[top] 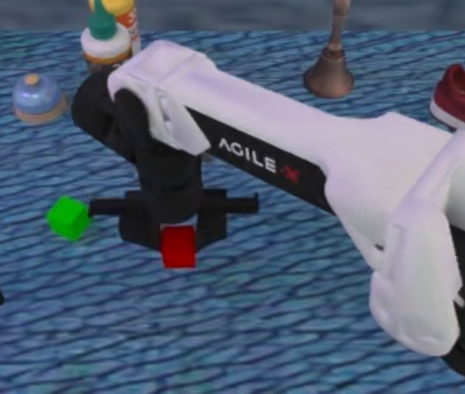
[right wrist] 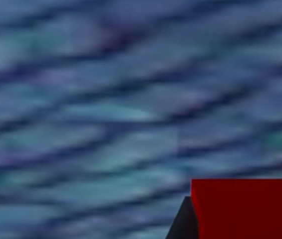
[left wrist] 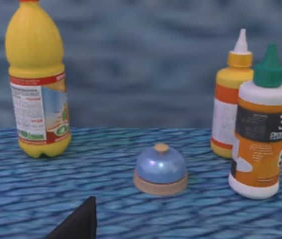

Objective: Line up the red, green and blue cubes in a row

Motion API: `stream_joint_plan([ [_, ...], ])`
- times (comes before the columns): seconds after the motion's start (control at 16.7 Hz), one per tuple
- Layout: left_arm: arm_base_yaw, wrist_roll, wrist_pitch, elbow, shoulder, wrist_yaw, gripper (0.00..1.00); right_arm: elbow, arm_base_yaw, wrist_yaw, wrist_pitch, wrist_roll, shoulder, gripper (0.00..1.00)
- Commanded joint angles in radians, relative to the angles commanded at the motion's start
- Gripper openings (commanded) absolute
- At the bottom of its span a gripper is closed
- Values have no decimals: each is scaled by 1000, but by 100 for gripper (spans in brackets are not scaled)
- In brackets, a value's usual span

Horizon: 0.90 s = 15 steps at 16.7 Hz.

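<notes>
Beside the green cube [top: 68, 217], right gripper [top: 178, 238] clasps the red cube [top: 178, 247], bottles [top: 106, 37] behind.

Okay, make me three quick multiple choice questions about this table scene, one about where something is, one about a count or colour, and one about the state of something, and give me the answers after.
1. Where is the green cube relative to the red cube in the top view?
A. To its left
B. To its right
C. On top of it

2. How many of the three task cubes show in the top view?
A. One
B. Two
C. Three

3. What is the state of the red cube?
A. Lying free, far from any gripper
B. Between the fingers of the right gripper
C. Stacked on the green cube

Answers:
1. A: the green cube sits left of the red one, apart from it.
2. B: only red and green are visible; no blue cube shows.
3. B: the right gripper is over the red cube, and the right wrist view shows a dark finger against its side.
</notes>
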Motion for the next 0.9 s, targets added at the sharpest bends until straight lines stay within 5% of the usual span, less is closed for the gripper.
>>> stream_joint_plan([
  [0.48, 0, 0, 0, 0, 0, 0, 100, -137, 4, 1, 114, 2, -34, 0],
  [0.9, 0, 0, 0, 0, 0, 0, 100, -137, 4, 1, 114, 2, -34, 53],
])
